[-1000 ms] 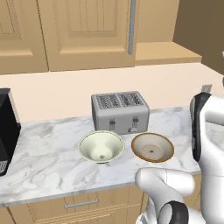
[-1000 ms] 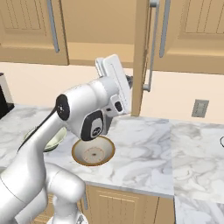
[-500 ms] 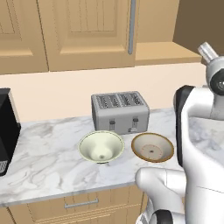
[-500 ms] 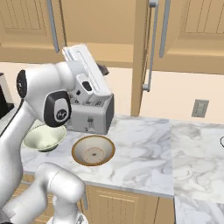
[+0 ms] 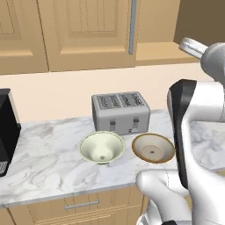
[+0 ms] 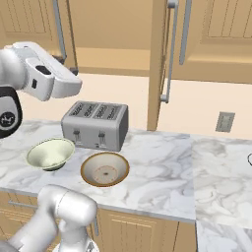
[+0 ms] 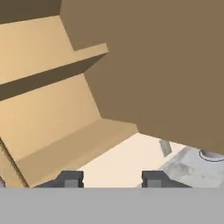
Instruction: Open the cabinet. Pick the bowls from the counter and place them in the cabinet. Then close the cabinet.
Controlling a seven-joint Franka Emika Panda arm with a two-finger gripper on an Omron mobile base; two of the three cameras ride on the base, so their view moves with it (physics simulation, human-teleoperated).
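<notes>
Cabinet open, both bowls on the table, tool released and empty

Left base view: cream bowl (image 5: 101, 147) and brown-rimmed bowl (image 5: 153, 148) sit side by side on the marbled table (image 5: 39, 162), just before the toaster (image 5: 120, 112). Right base view: the cabinet (image 6: 158, 59) door stands swung out edge-on above the table. Hand view: the tool (image 7: 112, 179), fingertips apart with nothing between, faces the cabinet's bare shelf (image 7: 52, 69).

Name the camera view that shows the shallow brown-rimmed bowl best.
The left base view: the shallow brown-rimmed bowl faces the camera, inside visible. The right base view shows it whole too, at about the same angle.
</notes>
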